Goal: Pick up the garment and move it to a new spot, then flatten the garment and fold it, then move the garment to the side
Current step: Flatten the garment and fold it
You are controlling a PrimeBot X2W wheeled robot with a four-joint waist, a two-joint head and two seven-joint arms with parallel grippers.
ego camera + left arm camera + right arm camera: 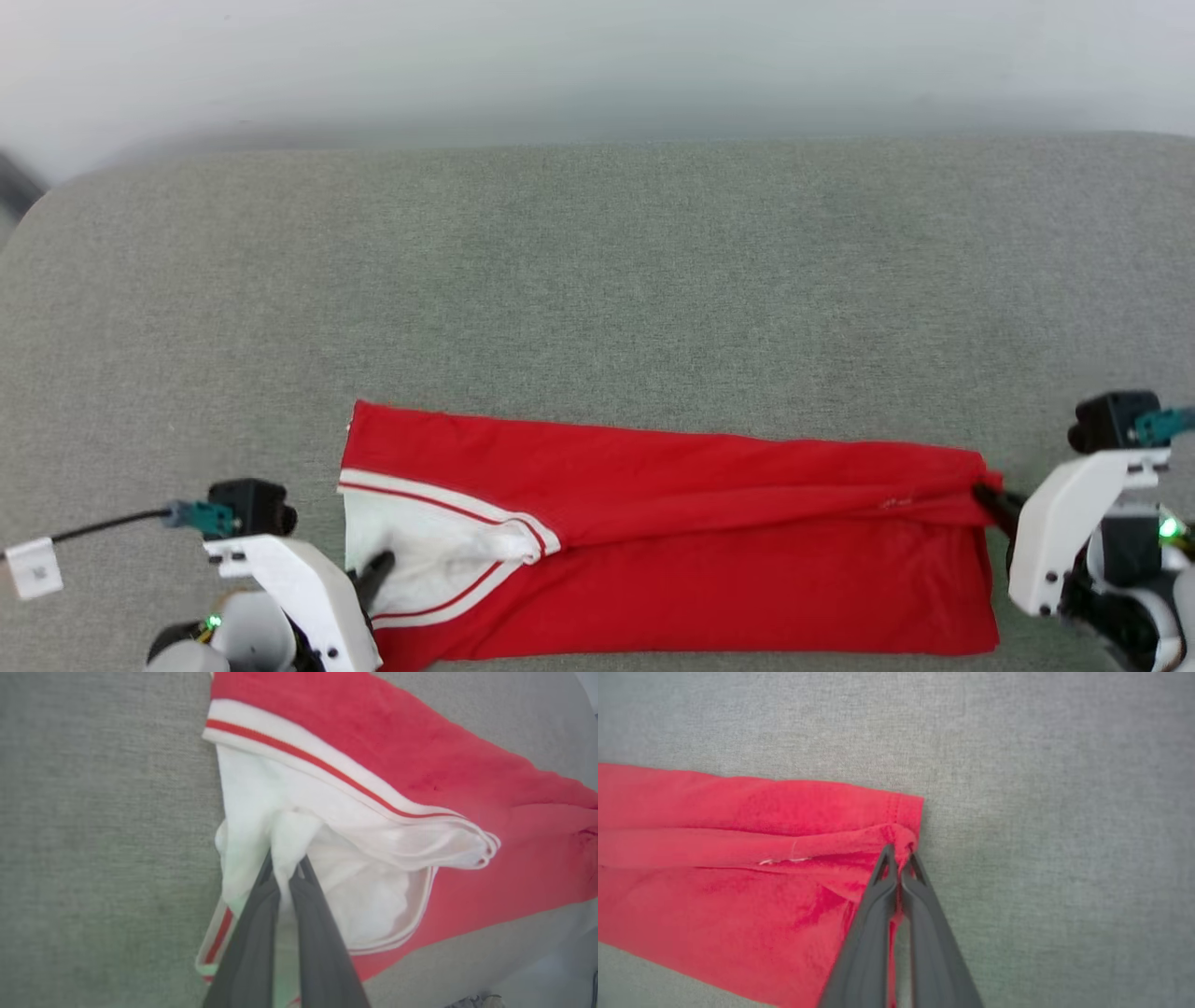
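The garment [700,523] is lying stretched lengthwise across the near part of the grey fabric-covered table [597,280]. Its red body is running left to right in the head view, with a long fold ridge along its middle. Its white panel [420,551], edged with white trim carrying a thin red line, is showing at the left end, gaping slightly like a pocket. The left gripper [378,566] is reaching onto this panel from the near left, and in the left wrist view its jaws are clenching a pinched-up bunch of the white fabric between their tips. At the opposite end, the right gripper [991,497] is meeting the garment's hemmed red edge just where the fold ridge ends. In the right wrist view its jaws are squeezing together on a small gather of red fabric, with a sliver of red showing between the fingers lower down. The two grippers are sitting well apart, one at each end of the garment. A dark cable [112,525] with a white tag is trailing from the left wrist.
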